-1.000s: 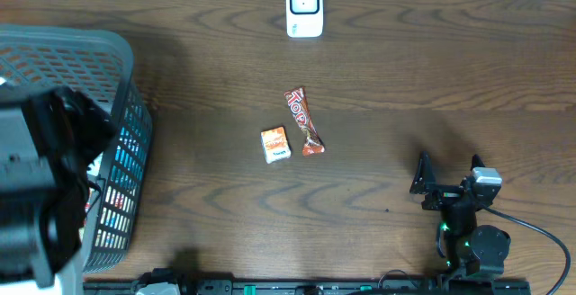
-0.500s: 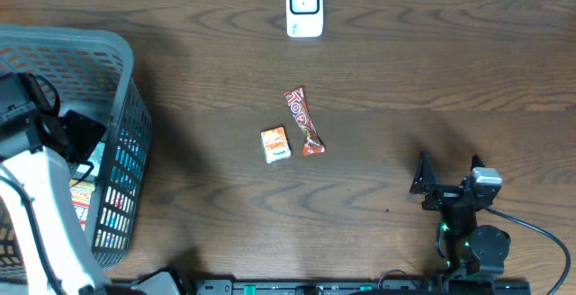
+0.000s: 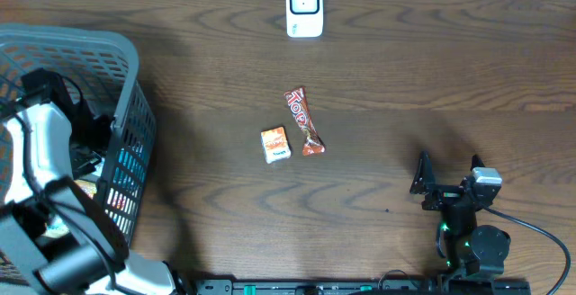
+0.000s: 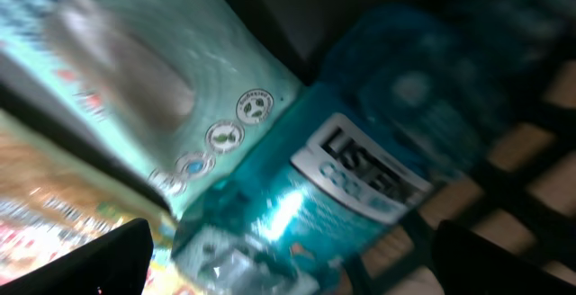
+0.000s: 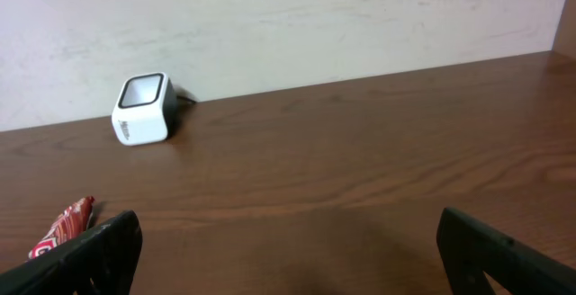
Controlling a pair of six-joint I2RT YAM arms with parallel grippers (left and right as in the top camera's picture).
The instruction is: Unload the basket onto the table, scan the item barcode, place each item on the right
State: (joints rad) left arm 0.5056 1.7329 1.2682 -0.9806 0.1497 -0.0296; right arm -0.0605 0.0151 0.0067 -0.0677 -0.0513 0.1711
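l gripper (image 4: 288,261) is wide open, down in the grey basket (image 3: 135,88) over a blue listerine bottle (image 4: 351,187). r gripper (image 5: 292,252) wide open too, empty, facing white scanner (image 5: 142,109).

Left claw (image 4: 292,259), right claw (image 5: 288,250): jaws wide apart

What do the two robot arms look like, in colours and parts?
The left arm has a white link between black joints. The right arm is black, with a small grey box, green lights and a black cable. Its fingers are black.
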